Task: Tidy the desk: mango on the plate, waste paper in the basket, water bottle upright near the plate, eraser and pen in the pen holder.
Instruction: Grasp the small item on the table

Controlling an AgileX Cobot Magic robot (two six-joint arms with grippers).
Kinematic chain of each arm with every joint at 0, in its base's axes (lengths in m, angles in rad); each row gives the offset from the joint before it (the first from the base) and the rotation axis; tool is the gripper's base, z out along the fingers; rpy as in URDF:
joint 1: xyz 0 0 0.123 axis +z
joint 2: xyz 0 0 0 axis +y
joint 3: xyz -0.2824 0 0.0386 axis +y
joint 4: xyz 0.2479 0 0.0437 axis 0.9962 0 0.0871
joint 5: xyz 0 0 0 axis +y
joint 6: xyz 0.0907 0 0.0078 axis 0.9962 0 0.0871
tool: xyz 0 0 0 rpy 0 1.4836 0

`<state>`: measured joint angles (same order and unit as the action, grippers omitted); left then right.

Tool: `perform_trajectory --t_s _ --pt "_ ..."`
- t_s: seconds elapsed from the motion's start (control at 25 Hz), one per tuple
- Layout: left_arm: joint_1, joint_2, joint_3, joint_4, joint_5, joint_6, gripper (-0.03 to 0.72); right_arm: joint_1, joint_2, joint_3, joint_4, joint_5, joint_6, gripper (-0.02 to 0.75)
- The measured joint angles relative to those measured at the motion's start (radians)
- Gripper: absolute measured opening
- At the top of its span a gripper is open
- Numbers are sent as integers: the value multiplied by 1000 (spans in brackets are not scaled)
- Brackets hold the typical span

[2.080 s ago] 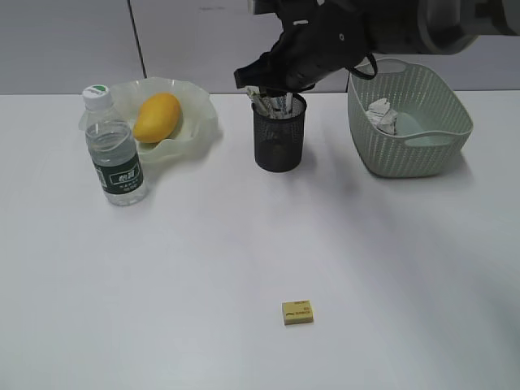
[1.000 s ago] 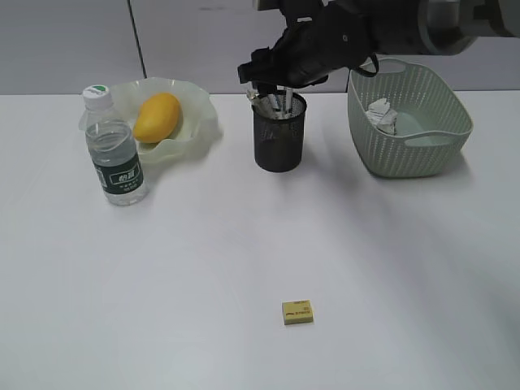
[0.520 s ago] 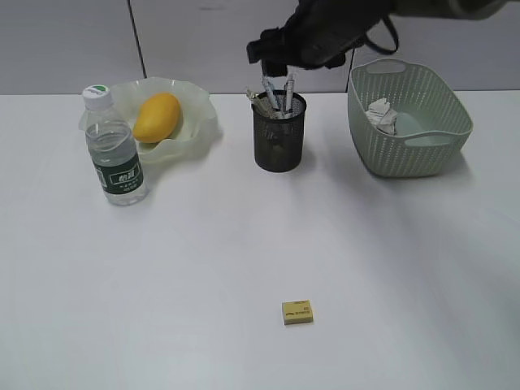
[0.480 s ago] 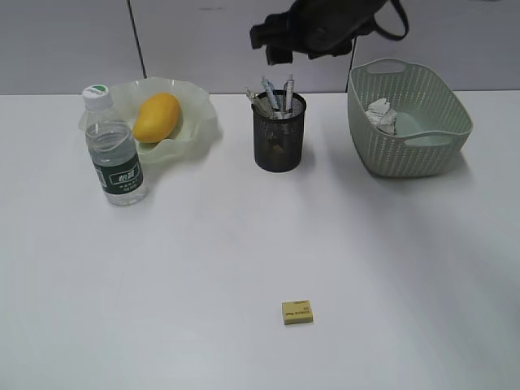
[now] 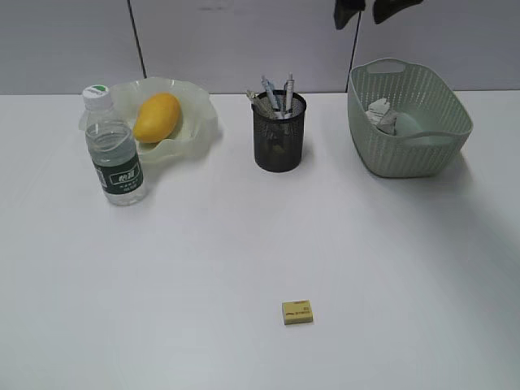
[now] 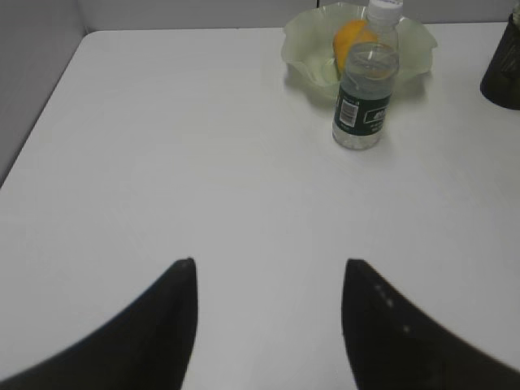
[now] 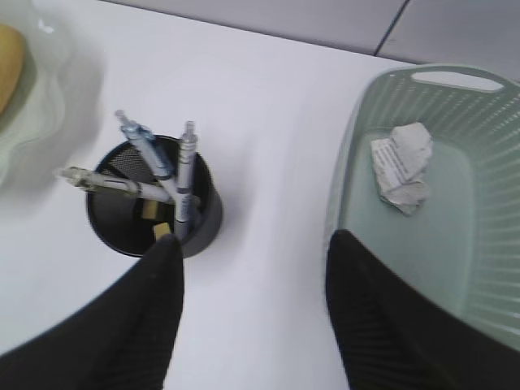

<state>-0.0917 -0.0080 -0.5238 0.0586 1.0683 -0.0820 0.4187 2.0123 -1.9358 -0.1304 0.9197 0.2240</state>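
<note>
On the table [image 5: 203,268], the plate [image 5: 195,122] sits back left with the mango [image 5: 156,116] in it. The water bottle [image 5: 114,150] stands upright just before the plate. The pen holder [image 5: 279,134], pens [image 5: 276,93] in it, stands mid-back; right of it the basket [image 5: 410,122] holds the waste paper [image 5: 382,114]. The eraser [image 5: 297,312] lies alone near the front.

A yellow-orange oval mango [image 5: 157,116] lay in the wavy-rimmed translucent green plate [image 5: 197,122] — a small yellow block eraser [image 5: 297,312] lay flat on the white desk [image 5: 244,252].

Bare desk [image 5: 244,244] mid-front, lone eraser [image 5: 297,312], rear row blocked by water bottle [image 5: 114,150], pen holder [image 5: 279,134], basket [image 5: 406,122]
</note>
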Motion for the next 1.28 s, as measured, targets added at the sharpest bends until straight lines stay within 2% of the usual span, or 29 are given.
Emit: perform_trajectory --t_s 0.28,0.68,1.12,1.28 --pt "0 0 0 0 0 0 438 -162 0 -13 102 138 -163 448" --pt "0 0 0 0 0 0 438 -322 0 -13 117 208 -177 448" --pt "0 0 0 0 0 0 438 -349 -10 -6 144 286 -271 448" --pt "0 0 0 0 0 0 438 -349 -95 100 165 286 -270 447"
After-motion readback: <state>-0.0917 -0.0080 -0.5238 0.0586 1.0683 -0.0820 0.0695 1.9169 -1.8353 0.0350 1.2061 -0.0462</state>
